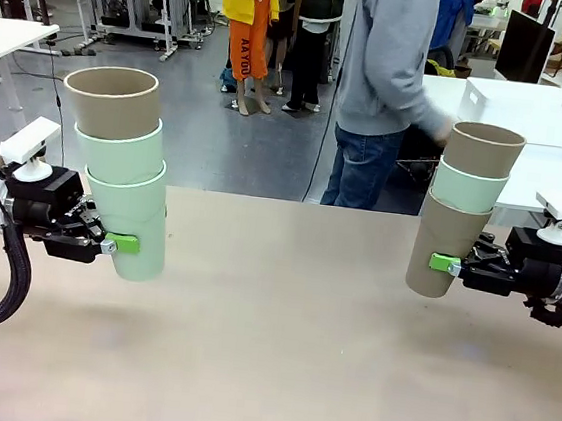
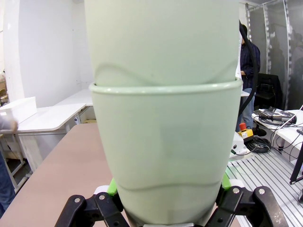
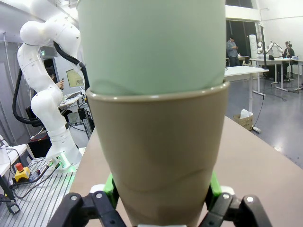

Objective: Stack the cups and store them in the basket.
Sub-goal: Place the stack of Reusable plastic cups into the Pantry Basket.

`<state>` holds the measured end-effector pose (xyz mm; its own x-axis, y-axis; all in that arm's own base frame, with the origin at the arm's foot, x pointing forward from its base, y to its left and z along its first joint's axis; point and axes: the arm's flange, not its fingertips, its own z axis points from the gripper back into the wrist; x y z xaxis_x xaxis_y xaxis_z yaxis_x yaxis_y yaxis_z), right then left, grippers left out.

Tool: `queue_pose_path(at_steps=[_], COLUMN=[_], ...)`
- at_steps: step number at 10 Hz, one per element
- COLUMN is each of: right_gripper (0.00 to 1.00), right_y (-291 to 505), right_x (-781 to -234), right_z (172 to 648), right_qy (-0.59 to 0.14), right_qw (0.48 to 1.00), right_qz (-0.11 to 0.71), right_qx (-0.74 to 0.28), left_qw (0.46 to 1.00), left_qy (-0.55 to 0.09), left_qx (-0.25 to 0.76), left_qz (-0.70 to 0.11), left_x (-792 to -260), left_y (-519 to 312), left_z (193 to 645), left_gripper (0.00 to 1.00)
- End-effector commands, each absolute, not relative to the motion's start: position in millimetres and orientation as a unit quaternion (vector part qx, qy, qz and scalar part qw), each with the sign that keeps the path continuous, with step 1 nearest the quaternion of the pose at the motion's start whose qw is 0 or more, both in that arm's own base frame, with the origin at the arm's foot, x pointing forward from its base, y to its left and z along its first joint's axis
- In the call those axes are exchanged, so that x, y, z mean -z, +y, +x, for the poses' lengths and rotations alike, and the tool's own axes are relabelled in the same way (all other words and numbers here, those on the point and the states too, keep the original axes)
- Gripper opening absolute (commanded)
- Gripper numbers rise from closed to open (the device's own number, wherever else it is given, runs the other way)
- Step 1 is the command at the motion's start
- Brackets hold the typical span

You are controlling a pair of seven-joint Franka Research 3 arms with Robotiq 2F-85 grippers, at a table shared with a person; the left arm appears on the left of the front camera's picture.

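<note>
Front view has both arms holding cups clear of the counter [image 1: 266, 350]. The left claw [image 1: 122, 244] is clamped low on the bottom mint-green cup [image 1: 138, 231] of a three-high stack, with a second mint-green cup [image 1: 121, 158] nested in it and a tan top cup [image 1: 113, 102] above. The right claw [image 1: 443, 263] is clamped on the lowest tan cup [image 1: 445, 253] of its own stack, which carries a middle mint cup [image 1: 469, 187] and an upper tan cup [image 1: 484, 148]. Both stacks lean a little, each with its top tipped outward towards its own arm.

The basket [image 1: 524, 100] sits on a white table [image 1: 557, 169] beyond the counter's far right corner, well apart from either stack. A person [image 1: 385, 81] in a grey top stands just beside it, with a blurred arm stretched towards it.

The main risk, as I judge it, is that only the lowest cup of each stack is gripped. The upper cups ride high and merely nested, so a sharp swing or more tilt could shed them. The pads also bite a smooth tapered wall near its narrow end, where a cup may slip downward. If one stack is set into the other off-centre, rims could catch and knock cups loose. The basket looks out of easy reach, so a move towards it may cross the person's arm.
</note>
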<state>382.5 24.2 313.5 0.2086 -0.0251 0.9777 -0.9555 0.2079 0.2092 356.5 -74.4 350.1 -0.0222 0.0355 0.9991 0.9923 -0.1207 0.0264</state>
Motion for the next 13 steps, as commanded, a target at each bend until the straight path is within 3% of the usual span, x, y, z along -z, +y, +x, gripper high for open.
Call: queue_pose_path(at_steps=[1,13], right_gripper=[0.85,0.85], right_y=[24.3,24.3], right_x=[-318.4,-318.4], right_z=[382.8,382.8], right_qy=[-0.500,-0.500], right_qw=[0.595,0.595], right_qz=[0.494,0.494], right_qx=[-0.389,-0.389], left_qw=[0.450,0.450], left_qy=[-0.487,-0.487], left_qx=[0.526,0.526], left_qz=[-0.532,-0.532], left_x=[-352.4,-352.4], left_y=[-73.1,-73.1], left_z=[356.4,356.4], left_gripper=[0.84,0.84])
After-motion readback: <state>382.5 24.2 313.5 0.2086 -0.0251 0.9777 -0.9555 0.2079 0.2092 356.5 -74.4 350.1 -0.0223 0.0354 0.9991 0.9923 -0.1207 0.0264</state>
